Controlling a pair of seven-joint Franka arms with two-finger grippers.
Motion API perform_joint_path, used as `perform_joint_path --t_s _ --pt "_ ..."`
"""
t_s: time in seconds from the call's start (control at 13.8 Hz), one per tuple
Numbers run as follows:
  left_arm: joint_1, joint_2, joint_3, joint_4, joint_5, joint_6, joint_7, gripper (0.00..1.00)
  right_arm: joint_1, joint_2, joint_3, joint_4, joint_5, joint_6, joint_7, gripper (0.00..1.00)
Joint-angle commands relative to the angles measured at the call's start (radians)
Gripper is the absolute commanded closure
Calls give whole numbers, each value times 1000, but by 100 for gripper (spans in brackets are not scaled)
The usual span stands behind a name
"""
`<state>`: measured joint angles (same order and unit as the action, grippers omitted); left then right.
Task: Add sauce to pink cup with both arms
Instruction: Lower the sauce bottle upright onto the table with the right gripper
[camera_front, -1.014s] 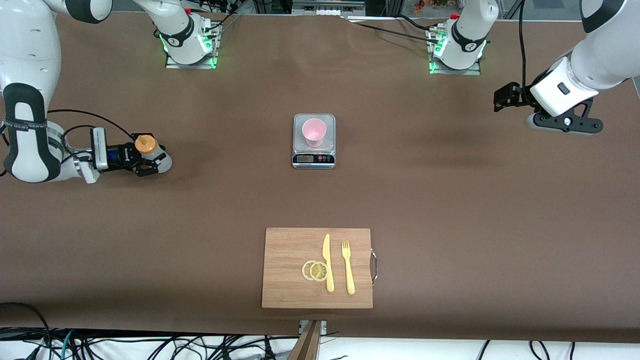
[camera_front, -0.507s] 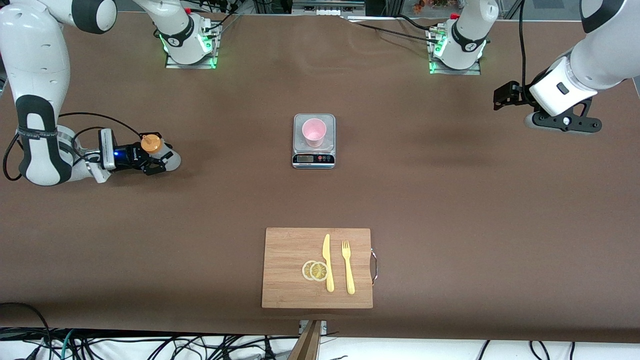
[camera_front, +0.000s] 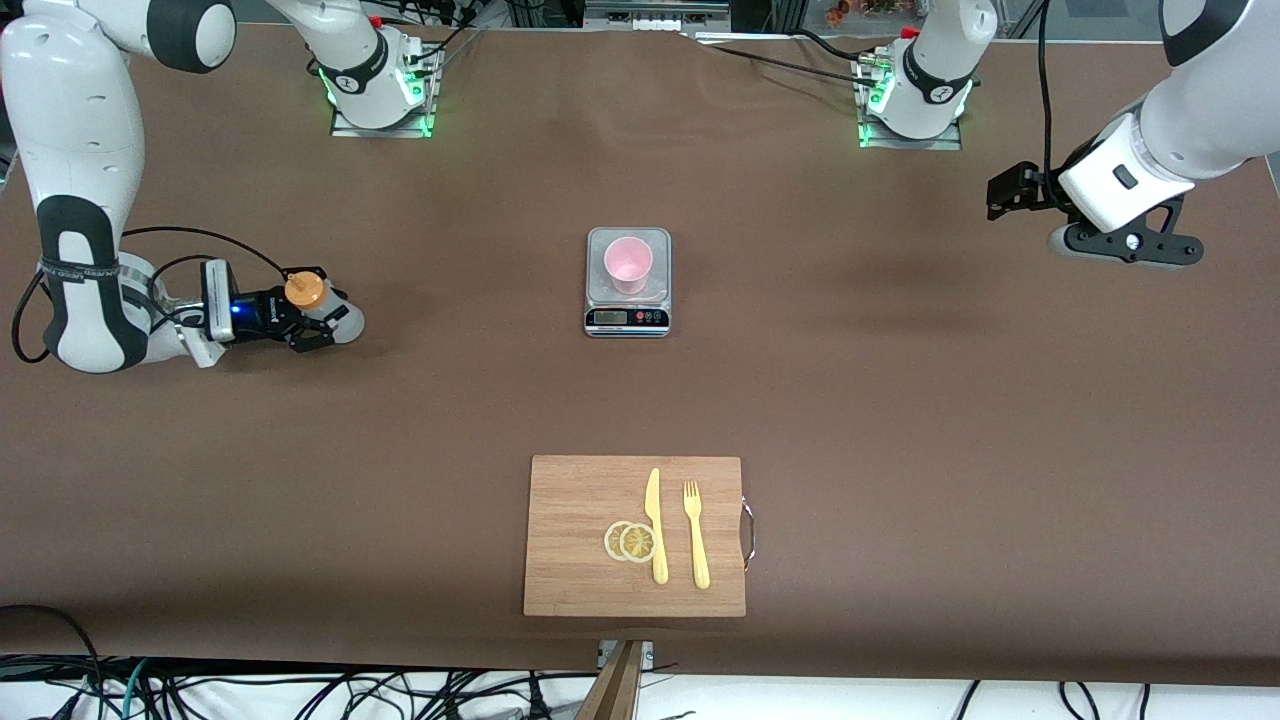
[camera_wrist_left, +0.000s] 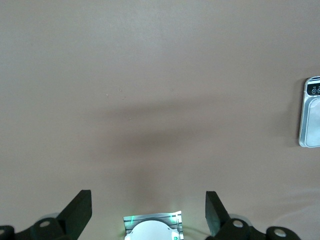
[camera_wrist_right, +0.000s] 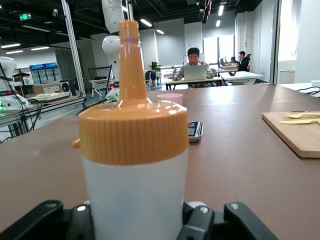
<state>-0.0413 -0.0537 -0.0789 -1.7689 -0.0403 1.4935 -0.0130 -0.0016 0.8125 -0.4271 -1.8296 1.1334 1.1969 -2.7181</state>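
Right gripper (camera_front: 312, 322), clamped on sauce (camera_front: 318, 305), has crept toward pink cup (camera_front: 628, 264) on scale (camera_front: 627, 290). Left gripper (camera_front: 1003, 195) waits, fingers apart. Risk: squeezing hard spurts sauce early.

You see a brown surface (camera_front: 900, 420), tangled cables (camera_front: 300, 690) on the floor, and ceiling strip lights (camera_wrist_right: 150, 22) over distant office desks (camera_wrist_right: 240, 76).

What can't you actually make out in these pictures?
- Scale: its display is too small to read in the front view; the left wrist view's edge cuts the scale off.
- Sauce bottle: its base is out of sight in the right wrist view; how much sauce it holds can't be told.
- Pink cup: only its rim shows in the right wrist view, past the bottle's cap.
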Motion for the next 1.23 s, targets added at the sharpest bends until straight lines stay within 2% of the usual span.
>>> perform_joint_path --t_s 0.0,0.65,0.87,0.94,1.01,1.09,1.16 --pt "-6 5 1 22 7 -19 -12 0 -17 16 11 4 17 -11 -40 100" --pt "-8 5 -1 22 7 -19 -24 0 -15 62 17 10 77 -7 -54 100" --pt "-8 5 -1 22 7 -19 -24 0 -15 63 17 12 77 -7 -48 93" --pt "-8 5 -1 22 7 -19 -22 0 -15 63 17 12 77 -5 -46 84" --pt "-8 5 -1 22 7 -19 -22 0 -15 63 17 12 78 -2 -46 35" --pt "-8 5 -1 22 7 -19 -22 0 -18 63 17 16 78 0 -48 1" --pt "-8 5 -1 22 7 -19 -22 0 -18 63 17 24 80 0 -48 0"
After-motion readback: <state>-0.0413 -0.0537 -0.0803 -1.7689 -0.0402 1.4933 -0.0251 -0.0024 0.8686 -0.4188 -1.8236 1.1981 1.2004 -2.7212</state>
